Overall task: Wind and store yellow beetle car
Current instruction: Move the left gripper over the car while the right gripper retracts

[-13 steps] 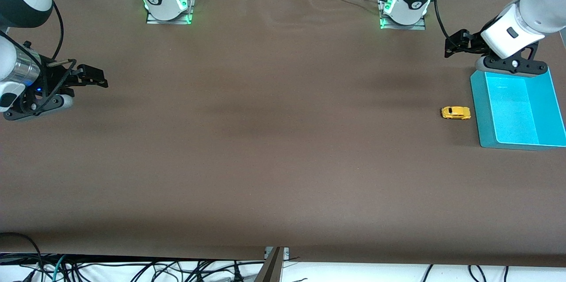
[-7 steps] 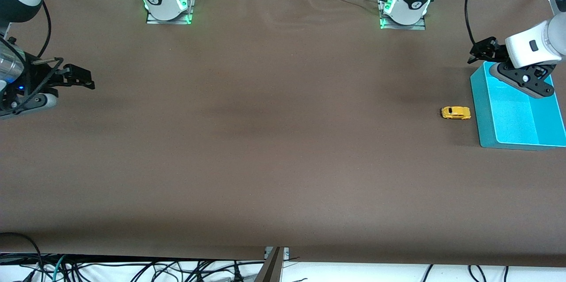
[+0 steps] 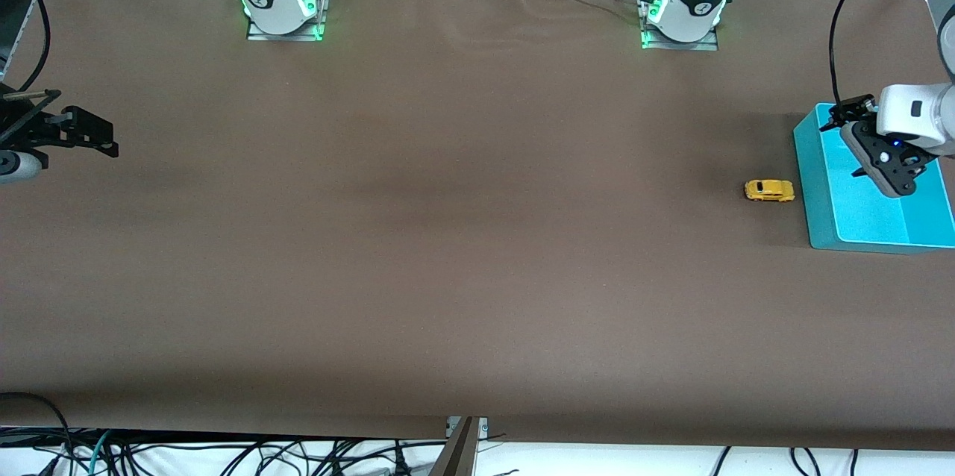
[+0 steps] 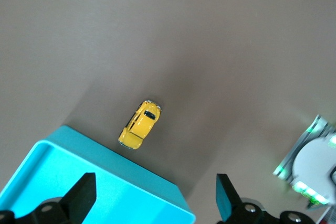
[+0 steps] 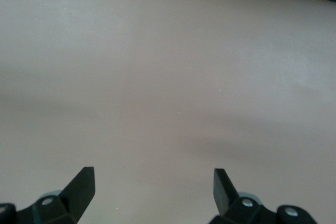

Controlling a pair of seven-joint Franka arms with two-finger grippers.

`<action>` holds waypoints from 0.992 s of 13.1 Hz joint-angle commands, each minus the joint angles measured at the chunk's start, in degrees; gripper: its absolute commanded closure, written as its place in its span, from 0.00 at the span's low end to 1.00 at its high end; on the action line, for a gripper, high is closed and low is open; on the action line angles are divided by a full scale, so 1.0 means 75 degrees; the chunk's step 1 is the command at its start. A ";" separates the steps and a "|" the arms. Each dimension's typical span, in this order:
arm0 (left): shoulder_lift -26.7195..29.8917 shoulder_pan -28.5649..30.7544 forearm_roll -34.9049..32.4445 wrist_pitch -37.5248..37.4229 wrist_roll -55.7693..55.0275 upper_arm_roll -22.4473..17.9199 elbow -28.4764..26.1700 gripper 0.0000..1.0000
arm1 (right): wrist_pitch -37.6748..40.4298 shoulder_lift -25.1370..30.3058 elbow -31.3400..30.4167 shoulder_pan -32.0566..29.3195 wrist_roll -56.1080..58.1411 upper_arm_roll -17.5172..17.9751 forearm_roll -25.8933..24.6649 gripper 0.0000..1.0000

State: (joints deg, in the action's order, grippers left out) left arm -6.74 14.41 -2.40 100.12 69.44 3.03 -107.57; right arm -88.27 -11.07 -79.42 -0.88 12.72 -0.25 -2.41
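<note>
Worktop (image 3: 462, 252): a broad surface under a plain brown cloth, carrying the toy and the bin at the left arm's end.
Car: the tiny bright-yellow beetle-shaped toy car (image 3: 769, 190) (image 4: 139, 125) with dark windows stands on its wheels on the worktop, just beside the bin's outer wall on the side toward the right arm's end; nothing touches it.
Bin: a shallow turquoise plastic tray (image 3: 821, 233) (image 4: 157, 200) with a paler floor, lying at the left arm's end of the worktop.
Left hand (image 3: 873, 151) (image 4: 152, 200): hangs in the air over the turquoise tray's rim, fingers (image 4: 83, 195) spread wide apart, released, holding nothing and touching nothing; its wrist view looks down on the car and the tray corner.
Right hand (image 3: 108, 148) (image 5: 152, 187): hangs over bare brown cloth at the right arm's end, fingers (image 5: 84, 182) spread wide, empty.
</note>
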 commanded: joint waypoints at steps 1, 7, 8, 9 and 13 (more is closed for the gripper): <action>-0.0121 0.0292 -0.0148 0.1060 0.1108 0.0100 -0.0807 0.00 | 0.0004 0.0233 -0.0250 -0.0046 -0.0370 -0.0013 0.0005 0.00; -0.0505 0.0457 -0.0896 0.3861 0.2143 0.0135 -0.2765 0.00 | 0.0075 0.0281 -0.0309 -0.0140 -0.0840 -0.0107 0.0029 0.00; -0.0879 0.0481 -0.0956 0.4028 0.2155 0.0135 -0.2779 0.00 | 0.0075 0.0315 -0.0321 -0.0140 -0.0852 -0.0107 0.0017 0.00; -0.1068 0.0527 -0.1061 0.4239 0.2167 0.0135 -0.2767 0.00 | 0.0086 0.0339 -0.0379 -0.0140 -0.0853 -0.0107 0.0017 0.00; -0.1526 0.0551 -0.1308 0.4790 0.2155 0.0135 -0.2791 0.00 | 0.0086 0.0316 -0.0392 -0.0129 -0.0853 -0.0095 0.0029 0.00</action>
State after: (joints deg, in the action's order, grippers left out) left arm -17.05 17.52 -10.99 134.36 83.85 3.27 -128.88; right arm -87.85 -10.52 -80.35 -1.72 7.05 -1.22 -2.41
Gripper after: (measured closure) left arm 0.000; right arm 0.000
